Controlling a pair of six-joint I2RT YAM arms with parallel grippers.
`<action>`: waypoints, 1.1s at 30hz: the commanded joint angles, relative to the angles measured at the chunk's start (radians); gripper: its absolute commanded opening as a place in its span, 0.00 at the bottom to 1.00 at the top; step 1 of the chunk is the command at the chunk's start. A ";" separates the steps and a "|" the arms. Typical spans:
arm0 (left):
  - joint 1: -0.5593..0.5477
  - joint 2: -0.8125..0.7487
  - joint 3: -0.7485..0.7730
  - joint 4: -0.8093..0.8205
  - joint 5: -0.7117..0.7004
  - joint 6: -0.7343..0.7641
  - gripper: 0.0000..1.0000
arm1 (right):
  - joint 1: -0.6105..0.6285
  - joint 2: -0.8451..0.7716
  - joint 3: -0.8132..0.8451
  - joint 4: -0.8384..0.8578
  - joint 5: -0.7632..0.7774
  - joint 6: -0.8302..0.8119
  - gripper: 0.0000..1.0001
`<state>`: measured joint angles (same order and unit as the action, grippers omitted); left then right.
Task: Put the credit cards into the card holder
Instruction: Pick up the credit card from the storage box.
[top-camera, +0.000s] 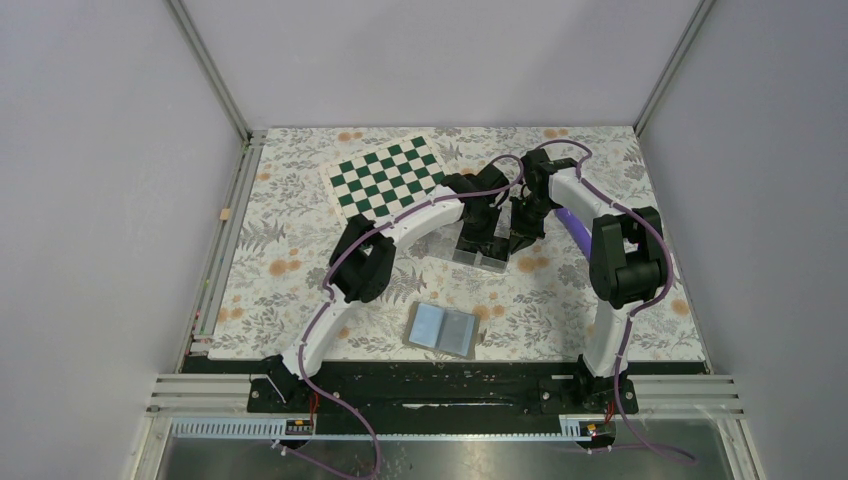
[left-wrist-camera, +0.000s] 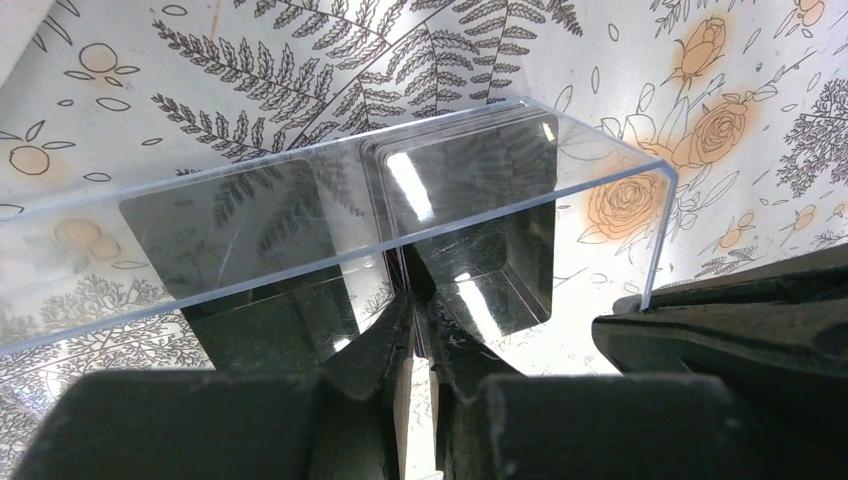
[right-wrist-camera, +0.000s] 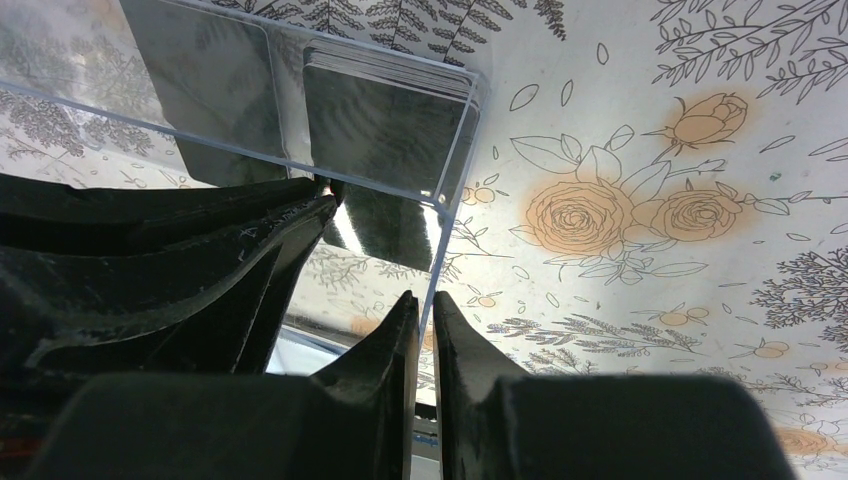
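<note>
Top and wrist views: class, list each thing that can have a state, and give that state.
card holder: standing upright, cards in both compartments
credit cards: inside the holder, split between its two compartments
wallet: open, lying flat
left gripper: shut at the holder, pinched thing unclear
right gripper: shut on the holder's end wall

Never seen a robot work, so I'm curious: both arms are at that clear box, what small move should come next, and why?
Probably a release by the left end effector, as the credit cards are already inside: its closed fingers sit by the cards' edges at the card holder, whose wall the right end effector pinches steady.
</note>
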<state>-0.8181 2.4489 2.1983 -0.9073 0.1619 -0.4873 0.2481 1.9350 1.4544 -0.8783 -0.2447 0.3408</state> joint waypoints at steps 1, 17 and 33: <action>-0.013 -0.076 -0.005 0.115 0.053 -0.029 0.10 | 0.005 0.019 -0.019 -0.019 -0.021 -0.014 0.15; -0.014 -0.129 -0.012 0.115 0.033 -0.025 0.09 | 0.005 0.021 -0.022 -0.019 -0.025 -0.015 0.15; -0.012 -0.145 -0.069 0.183 0.149 -0.053 0.20 | 0.005 0.015 -0.028 -0.019 -0.024 -0.017 0.15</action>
<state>-0.8276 2.3711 2.1559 -0.7849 0.2535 -0.5251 0.2474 1.9350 1.4494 -0.8780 -0.2558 0.3374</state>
